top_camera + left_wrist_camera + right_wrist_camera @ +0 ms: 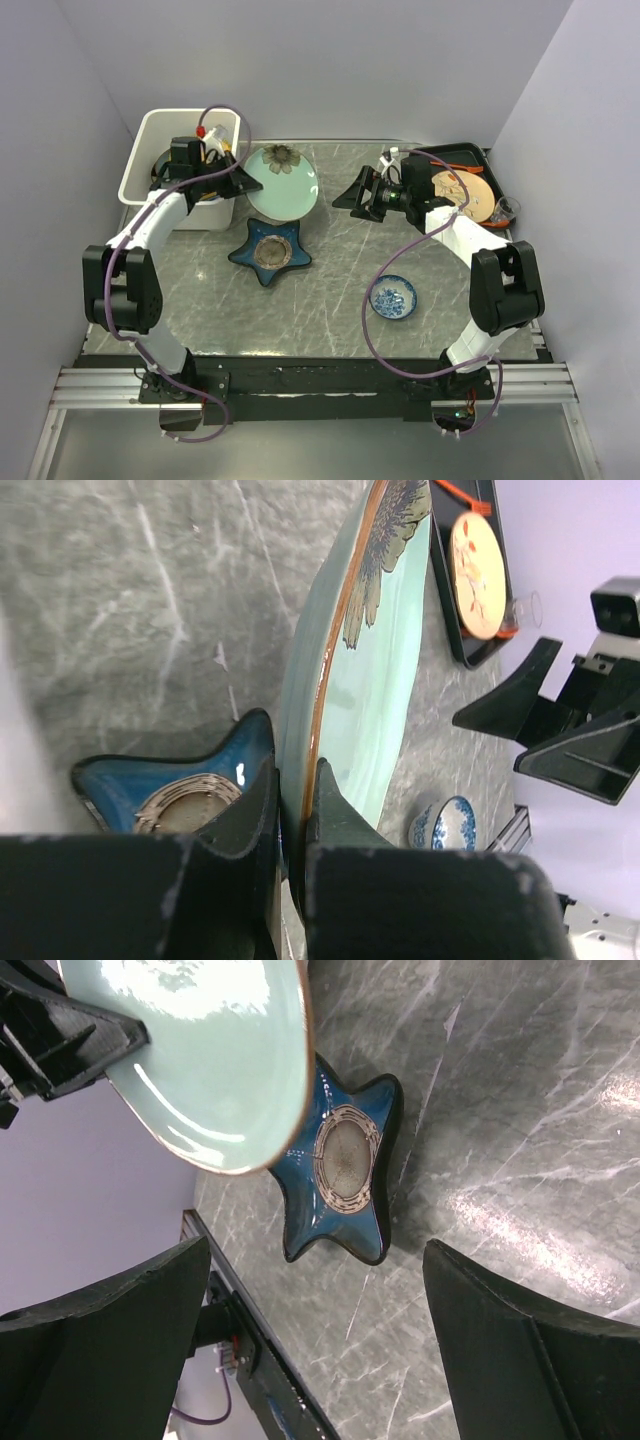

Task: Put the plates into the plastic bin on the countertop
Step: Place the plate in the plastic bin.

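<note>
Left gripper [293,780] is clamped tight on the rim of the pale green floral plate [284,185], holding it raised over the countertop [330,290]. The plate hangs just beyond the dark teal star-shaped plate [270,250], which lies flat nearer the arm bases. To the right of the lifted plate the right gripper [352,195] hangs with its jaws spread wide and nothing between them, and farther back the plastic bin [150,125] stands at the far left corner, right beside the left gripper.

left hand [295,785] | clamped on rim | pale green floral plate [372,680]
</note>
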`<control>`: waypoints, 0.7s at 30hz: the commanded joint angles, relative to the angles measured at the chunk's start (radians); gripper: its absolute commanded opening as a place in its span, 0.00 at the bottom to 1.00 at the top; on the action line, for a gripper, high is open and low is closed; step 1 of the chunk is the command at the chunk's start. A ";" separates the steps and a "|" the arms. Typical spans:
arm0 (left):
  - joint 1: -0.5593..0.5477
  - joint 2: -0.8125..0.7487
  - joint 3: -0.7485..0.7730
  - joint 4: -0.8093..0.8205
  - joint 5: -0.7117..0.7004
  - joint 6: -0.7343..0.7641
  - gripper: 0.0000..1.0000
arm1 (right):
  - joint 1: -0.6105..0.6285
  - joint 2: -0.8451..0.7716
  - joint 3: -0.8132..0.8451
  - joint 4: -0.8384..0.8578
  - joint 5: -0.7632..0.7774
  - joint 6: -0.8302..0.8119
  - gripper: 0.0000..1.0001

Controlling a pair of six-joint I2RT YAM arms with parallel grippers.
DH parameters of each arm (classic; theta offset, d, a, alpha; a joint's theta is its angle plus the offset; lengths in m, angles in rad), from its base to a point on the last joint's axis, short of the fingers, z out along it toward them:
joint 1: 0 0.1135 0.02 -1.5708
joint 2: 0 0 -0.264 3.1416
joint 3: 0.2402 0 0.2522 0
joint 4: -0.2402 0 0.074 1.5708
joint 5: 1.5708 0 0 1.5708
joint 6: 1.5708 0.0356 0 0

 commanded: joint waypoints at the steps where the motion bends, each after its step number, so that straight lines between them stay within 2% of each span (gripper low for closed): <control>1: 0.062 -0.073 0.077 0.158 0.113 -0.073 0.01 | -0.004 -0.009 0.035 0.034 -0.003 -0.010 0.94; 7: 0.154 -0.062 0.103 0.197 0.182 -0.136 0.01 | -0.004 -0.005 0.033 0.038 -0.009 -0.010 0.94; 21: 0.263 -0.050 0.140 0.315 0.103 -0.277 0.01 | -0.004 0.015 0.033 0.041 -0.021 -0.011 0.94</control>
